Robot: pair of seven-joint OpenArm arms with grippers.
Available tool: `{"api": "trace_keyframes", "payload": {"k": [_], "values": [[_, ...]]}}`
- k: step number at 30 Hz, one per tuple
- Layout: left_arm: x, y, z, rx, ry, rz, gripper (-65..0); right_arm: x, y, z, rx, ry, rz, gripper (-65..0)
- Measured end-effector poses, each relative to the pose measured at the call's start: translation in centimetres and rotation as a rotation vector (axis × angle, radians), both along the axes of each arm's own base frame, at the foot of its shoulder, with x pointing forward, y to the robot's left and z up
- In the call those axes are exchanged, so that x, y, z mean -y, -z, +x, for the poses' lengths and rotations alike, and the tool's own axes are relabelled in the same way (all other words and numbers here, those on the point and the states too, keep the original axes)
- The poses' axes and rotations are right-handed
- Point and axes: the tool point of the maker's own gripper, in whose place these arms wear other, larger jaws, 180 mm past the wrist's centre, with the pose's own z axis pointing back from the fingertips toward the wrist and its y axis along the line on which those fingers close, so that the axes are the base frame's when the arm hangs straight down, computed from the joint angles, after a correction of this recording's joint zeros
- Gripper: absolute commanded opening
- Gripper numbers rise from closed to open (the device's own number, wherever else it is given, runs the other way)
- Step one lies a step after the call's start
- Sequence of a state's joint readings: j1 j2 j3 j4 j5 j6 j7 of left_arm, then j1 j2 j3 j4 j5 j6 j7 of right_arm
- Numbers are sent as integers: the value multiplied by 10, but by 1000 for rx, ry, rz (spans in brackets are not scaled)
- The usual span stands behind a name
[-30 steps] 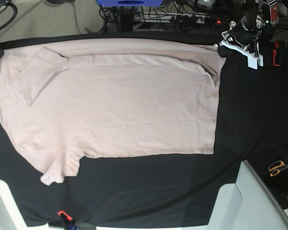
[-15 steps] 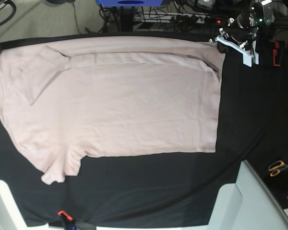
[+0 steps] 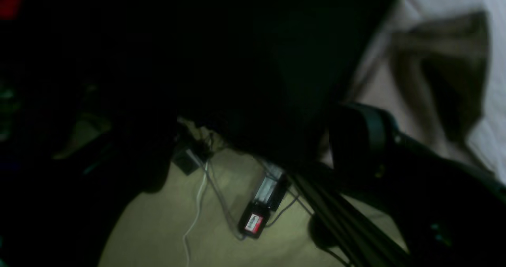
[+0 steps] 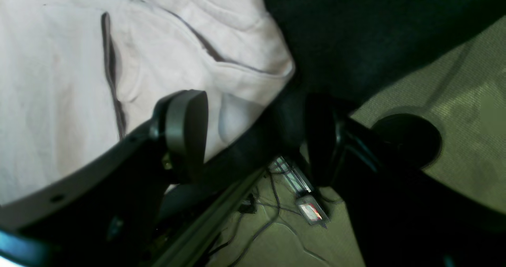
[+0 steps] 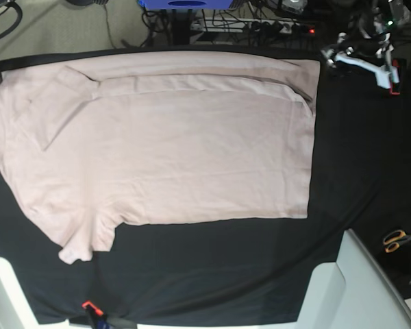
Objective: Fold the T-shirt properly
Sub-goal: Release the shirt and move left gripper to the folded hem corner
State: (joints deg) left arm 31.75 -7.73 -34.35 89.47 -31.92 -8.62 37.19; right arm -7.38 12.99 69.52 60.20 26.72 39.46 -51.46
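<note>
The pale pink T-shirt (image 5: 171, 151) lies spread on the black cloth (image 5: 226, 274), its far long edge folded over into a band. One sleeve (image 5: 82, 240) sticks out at the near left. My left gripper (image 5: 359, 58) hovers off the shirt's far right corner, open and empty. In the left wrist view the left gripper (image 3: 253, 148) is dim, with the T-shirt (image 3: 435, 61) at the upper right. My right gripper (image 4: 255, 136) is open at the shirt's far left corner, its fingers (image 4: 185, 132) apart with nothing between them. The T-shirt (image 4: 79, 81) lies beside it.
Orange-handled scissors (image 5: 397, 240) lie at the right edge. A white block (image 5: 356, 288) stands at the near right corner. A small red-tipped thing (image 5: 89, 306) sits at the near edge. Cables and a power strip (image 5: 260, 27) lie on the floor beyond the far edge.
Both grippers have opened. The left one let go of the shirt's far right corner and drew away to the right. That corner now lies flat.
</note>
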Motion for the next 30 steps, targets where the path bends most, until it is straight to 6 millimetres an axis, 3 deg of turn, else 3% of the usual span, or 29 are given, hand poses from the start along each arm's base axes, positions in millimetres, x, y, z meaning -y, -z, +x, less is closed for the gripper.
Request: {"api": "trace_keyframes", "payload": {"k": [4,6,7,10,11,13,16,19,21,26,30], "values": [[-13,-34,8,64,14,75,-66,21,-34,7,40,-21,-140,-281],[0,-56,20,117,78,98,-89,21,-48,12,62,-44,-189,-281],[10,-62,25,131,113,101,-130,20,-53,14,73,-47,-205,-282],[55,-65,38,161,225,39,-349,18,-59,13,74,-52,-231,-284],[66,-63,41,163,247,18,-451,18,-59,14,71,-55,-231,-291],[82,-59,46,163,281,-8,-650,18,-60,17,76,-58,-233,-378],[97,-53,52,166,307,-41,-650,17,-61,20,87,-60,-233,-641],[102,-43,46,137,313,-60,-650,17,-60,18,78,-61,-233,-615],[102,-33,39,108,302,-75,-650,17,-61,18,80,-58,-234,-648],[98,-13,24,48,274,-93,-650,16,-59,18,78,-59,-230,-644],[101,4,28,20,265,-116,-650,15,-59,18,79,-61,-229,-644]]}}
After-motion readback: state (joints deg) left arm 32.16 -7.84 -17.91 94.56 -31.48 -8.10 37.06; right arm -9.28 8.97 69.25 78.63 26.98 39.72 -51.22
